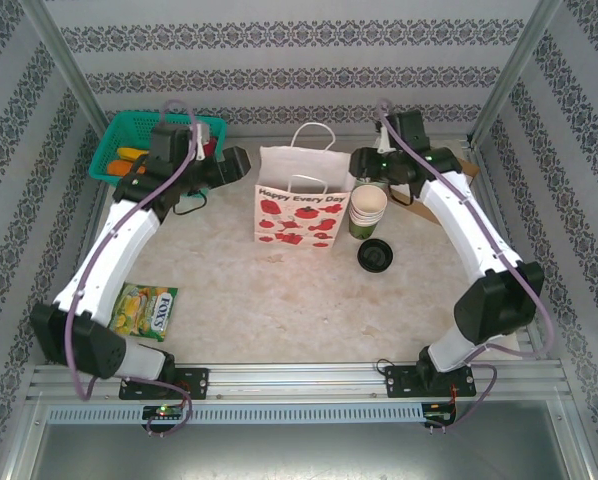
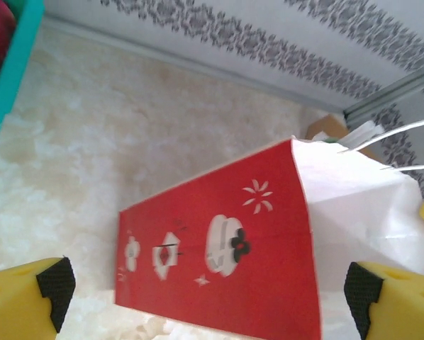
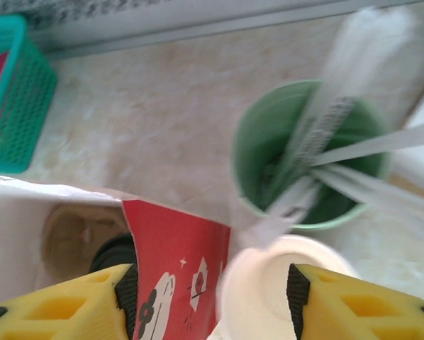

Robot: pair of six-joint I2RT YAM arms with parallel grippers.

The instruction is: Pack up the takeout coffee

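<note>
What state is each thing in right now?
paper bag: upright, mouth open.
left gripper: open, empty, at the bag's side.
right gripper: open, empty, over the bag's edge.
dark round thing: inside the bag, mostly hidden; possibly the takeout coffee.
black lid: loose on the table.
cup stack: upright, lidless.
mint cup: upright, holding utensils.
snack packet: lying flat.
teal basket: upright, filled.

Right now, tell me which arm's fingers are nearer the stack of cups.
Right. The right fingers hang just above the cup stack; the left fingers are beyond the paper bag, near the green basket.
</note>
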